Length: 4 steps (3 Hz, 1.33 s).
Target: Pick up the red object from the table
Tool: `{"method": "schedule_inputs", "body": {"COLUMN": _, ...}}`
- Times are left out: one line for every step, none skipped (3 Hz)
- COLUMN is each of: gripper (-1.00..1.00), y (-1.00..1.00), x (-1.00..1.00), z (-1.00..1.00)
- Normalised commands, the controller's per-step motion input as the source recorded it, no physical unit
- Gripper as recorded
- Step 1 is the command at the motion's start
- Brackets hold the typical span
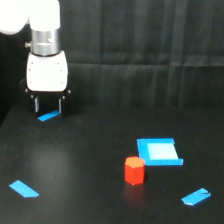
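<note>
The red object [134,170] is a small red-orange hexagonal block standing upright on the black table [85,170], right of centre and near the front. My gripper [48,104] hangs from the white arm at the far left of the exterior view, well above and left of the block. Its two thin fingers [36,103] point down, stand apart and hold nothing. The gap between them is wider than the block looks.
A flat blue square [158,151] lies just behind and right of the block, touching or nearly so. Blue strips lie under the gripper [49,116], at the front left [24,188] and at the front right [196,196]. A black curtain [150,30] backs the scene.
</note>
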Motion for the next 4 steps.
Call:
{"method": "schedule_inputs", "body": {"gripper": 0.96, "y": -0.09, "x": 0.14, "z": -0.10}}
{"method": "schedule_inputs", "body": {"gripper": 1.00, "y": -0.76, "x": 0.71, "z": -0.32}}
{"method": "schedule_inputs", "body": {"gripper": 0.89, "y": -0.91, "x": 0.89, "z": -0.21}}
{"method": "schedule_inputs", "body": {"gripper": 0.97, "y": -0.66, "x": 0.99, "z": -0.25}}
